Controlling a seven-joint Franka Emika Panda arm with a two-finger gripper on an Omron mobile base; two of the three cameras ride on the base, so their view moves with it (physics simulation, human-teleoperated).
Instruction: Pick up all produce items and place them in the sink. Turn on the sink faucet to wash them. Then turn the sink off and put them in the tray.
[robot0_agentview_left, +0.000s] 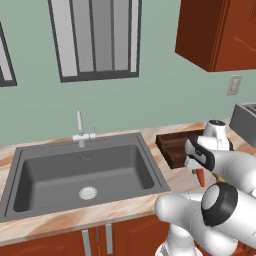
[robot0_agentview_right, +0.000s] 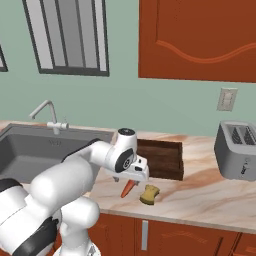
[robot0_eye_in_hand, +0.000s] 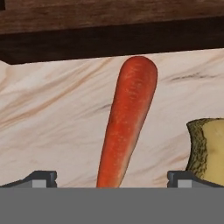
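A slim red-orange carrot (robot0_eye_in_hand: 127, 122) lies on the marbled counter just in front of the dark brown tray (robot0_agentview_right: 160, 157). My gripper (robot0_eye_in_hand: 111, 179) is low over the carrot's thin end and open, one fingertip on each side, not touching it. From the right base the carrot (robot0_agentview_right: 128, 188) pokes out under the gripper (robot0_agentview_right: 134, 177); from the left base the carrot (robot0_agentview_left: 200, 176) shows beneath the wrist. The dark grey sink (robot0_agentview_left: 155, 165) lies to the left, with the silver faucet (robot0_agentview_left: 80, 129) behind it. No water runs.
A yellow sponge (robot0_agentview_right: 149, 194) sits on the counter close to the carrot's right; the hand view has this sponge (robot0_eye_in_hand: 208, 148) next to the right fingertip. A grey toaster (robot0_agentview_right: 237, 150) stands farther right. Wooden cabinets hang above.
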